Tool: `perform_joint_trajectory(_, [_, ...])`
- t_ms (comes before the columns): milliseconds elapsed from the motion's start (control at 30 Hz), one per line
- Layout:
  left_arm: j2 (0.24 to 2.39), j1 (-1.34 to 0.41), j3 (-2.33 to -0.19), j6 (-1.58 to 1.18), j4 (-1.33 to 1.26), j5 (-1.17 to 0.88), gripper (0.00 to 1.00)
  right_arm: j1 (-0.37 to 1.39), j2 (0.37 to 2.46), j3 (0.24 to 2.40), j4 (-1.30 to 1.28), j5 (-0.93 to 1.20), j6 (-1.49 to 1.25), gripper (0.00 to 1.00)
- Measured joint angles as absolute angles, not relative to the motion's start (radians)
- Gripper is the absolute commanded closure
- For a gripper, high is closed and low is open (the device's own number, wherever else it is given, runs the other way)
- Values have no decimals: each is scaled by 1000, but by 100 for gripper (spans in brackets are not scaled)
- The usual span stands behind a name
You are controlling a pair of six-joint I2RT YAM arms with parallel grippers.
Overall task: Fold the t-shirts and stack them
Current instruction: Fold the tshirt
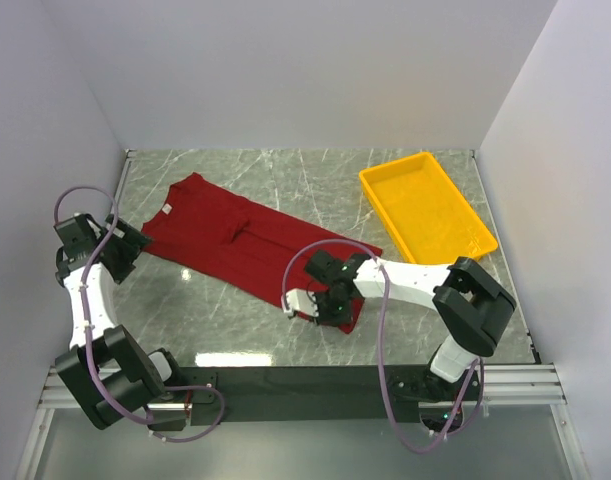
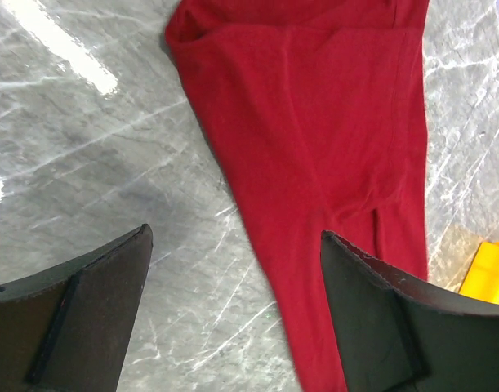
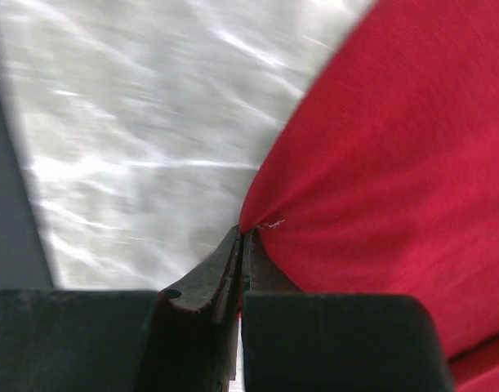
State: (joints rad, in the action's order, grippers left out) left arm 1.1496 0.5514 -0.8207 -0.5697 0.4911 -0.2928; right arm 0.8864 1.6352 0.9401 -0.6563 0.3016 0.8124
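Note:
A red t-shirt (image 1: pixel 235 240) lies spread at a slant across the marble table, collar at the far left, hem at the near right. My right gripper (image 1: pixel 323 306) is shut on the shirt's near hem corner; in the right wrist view its jaws (image 3: pixel 242 233) pinch a point of red cloth (image 3: pixel 396 163). My left gripper (image 1: pixel 135 243) hangs open at the shirt's left sleeve edge. In the left wrist view its right finger (image 2: pixel 396 318) is over the red cloth (image 2: pixel 314 122) and its left finger (image 2: pixel 77 302) over bare table. No other shirt shows.
A yellow tray (image 1: pixel 426 205) stands empty at the back right. White walls close in the table on three sides. A black strip runs along the near edge (image 1: pixel 315 380) by the arm bases.

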Motion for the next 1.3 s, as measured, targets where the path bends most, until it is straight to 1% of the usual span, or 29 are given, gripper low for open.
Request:
perform_joint_trajectory(67, [1152, 551, -813, -573, 483, -302, 11, 918, 1633, 940, -679, 318, 812, 100])
perform_joint_trajectory(100, [1155, 551, -809, -575, 477, -307, 11, 928, 1633, 940, -687, 328, 813, 98])
perform_joint_trajectory(167, [1163, 551, -800, -581, 465, -315, 12, 932, 1633, 940, -701, 342, 816, 91])
perform_joint_trajectory(200, [1166, 551, -795, -585, 461, -317, 12, 932, 1633, 940, -705, 345, 819, 70])
perform_joint_trajectory(233, [1172, 551, -788, -588, 455, -318, 12, 932, 1633, 940, -709, 348, 818, 61])
perform_joint_trajectory(267, [1178, 551, -780, -590, 450, -318, 12, 931, 1632, 941, -716, 351, 823, 53])
perform_joint_trajectory(300, [1185, 551, -771, -596, 444, -318, 12, 928, 1629, 943, -727, 355, 831, 43])
perform_joint_trajectory(367, [1196, 551, -752, -608, 426, -318, 15, 918, 1617, 952, -743, 363, 839, 36])
perform_joint_trajectory(467, [1229, 551, -725, -637, 387, -317, 19, 861, 1595, 1012, -783, 382, 850, 36])
perform_joint_trajectory(567, [1275, 551, -707, -667, 335, -315, 23, 759, 1594, 1146, -796, 419, 836, 36])
perform_joint_trajectory(700, [1340, 551, -695, -701, 274, -315, 27, 621, 1625, 1305, -747, 472, 727, 37])
perform_joint_trajectory(800, [1376, 551, -695, -715, 242, -316, 27, 535, 1739, 1449, -703, 495, 573, 39])
perform_joint_trajectory(967, [1381, 551, -695, -718, 231, -318, 27, 459, 2004, 1703, -678, 496, 360, 40])
perform_joint_trajectory(1100, [1377, 551, -686, -717, 226, -325, 27, 432, 2096, 1748, -693, 467, 280, 41])
perform_joint_trajectory(1300, [1374, 551, -643, -716, 217, -335, 27, 380, 2108, 1748, -731, 449, 265, 41])
